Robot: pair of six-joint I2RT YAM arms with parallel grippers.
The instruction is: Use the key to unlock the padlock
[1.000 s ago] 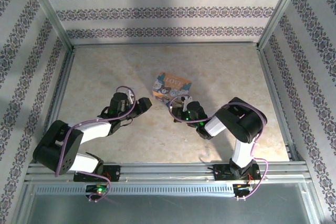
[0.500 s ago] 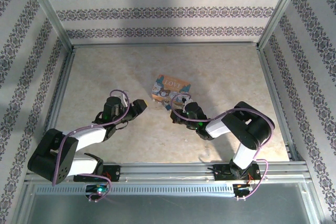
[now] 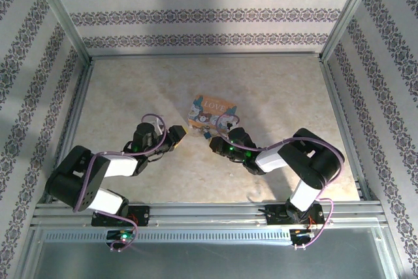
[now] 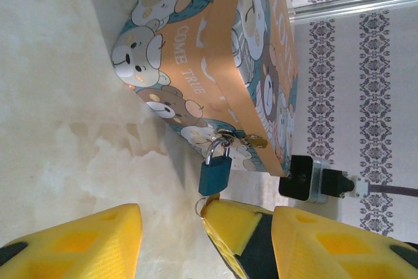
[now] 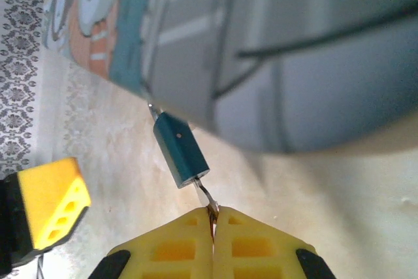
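A cardboard box (image 3: 212,110) printed with cartoon bears lies near the middle of the marbled table (image 3: 130,89). White "LOVE" runs across its orange lid, and the left wrist view shows "COME TRUE" on the orange band of its side. The padlock (image 4: 214,176) is a small teal block hanging by a silvery shackle from the brass clasp on the box's near edge, at about 6 o'clock of the box in the top view. From the padlock's base a thin silvery key (image 5: 202,191) sticks out. The right gripper (image 5: 213,217) comes in from 5 o'clock of the lock with its 2 yellow fingers pressed together on the key's outer end, so the key's head is hidden. The box's blurred side looms just above the lock in the right wrist view. The left gripper (image 3: 180,131) sits at 9 o'clock of the padlock, apart from it, its 2 yellow fingers (image 4: 72,240) spread wide around nothing. Purple cables (image 3: 153,119) loop over both arms. Aluminium rails (image 3: 209,210) edge the table, and wallpapered walls (image 3: 209,14) with dark floral stripes close 3 sides.
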